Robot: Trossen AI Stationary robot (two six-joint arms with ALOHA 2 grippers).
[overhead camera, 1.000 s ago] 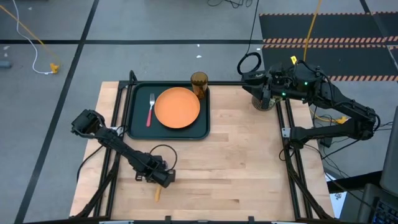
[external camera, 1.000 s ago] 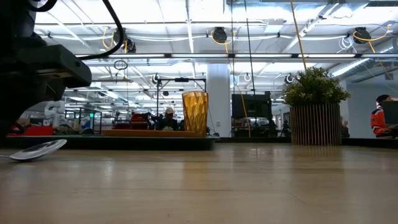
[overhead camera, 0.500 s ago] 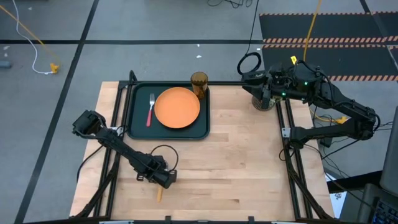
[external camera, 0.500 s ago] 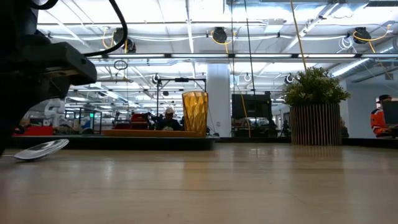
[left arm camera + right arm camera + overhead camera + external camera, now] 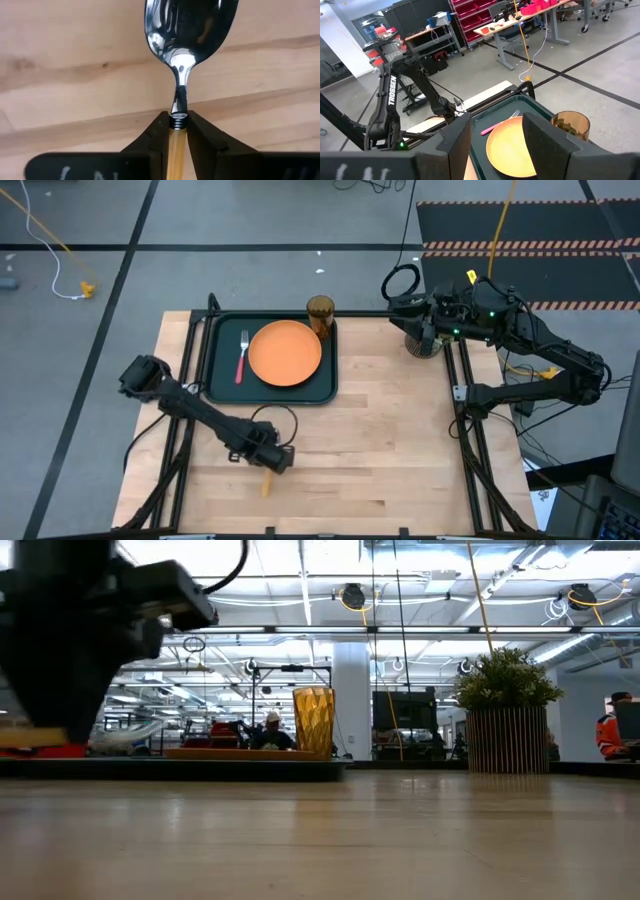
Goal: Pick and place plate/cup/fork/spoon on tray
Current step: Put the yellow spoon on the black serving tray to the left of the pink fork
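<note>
My left gripper (image 5: 275, 460) is shut on the spoon, near the table's front left. The spoon's silver bowl (image 5: 187, 30) shows in the left wrist view, and its orange handle end (image 5: 266, 485) sticks out toward the near edge. The dark tray (image 5: 220, 395) lies at the far left. On it rest the orange plate (image 5: 285, 352), the red-handled fork (image 5: 242, 355) and the amber cup (image 5: 320, 313), which stands upright in the tray's far right corner. My right gripper (image 5: 495, 145) is open and empty by the table's far right edge. My left gripper pinches the spoon's orange handle (image 5: 175, 150) between its two fingers, right behind the ringed neck where the metal begins. The fingers come from above and lie across the spoon. The spoon is lifted clear of the table, about level (image 5: 130, 732).
A potted green plant (image 5: 507, 730) stands at the table's far right corner, under my right arm (image 5: 425, 340). Bare wooden table (image 5: 390, 450) stretches between the tray and the near and right edges.
My left gripper has risen and gone a little toward the table's right edge. The spoon, whose bowl lay on the table a second ago, now hangs clear of it in the shut fingers.
</note>
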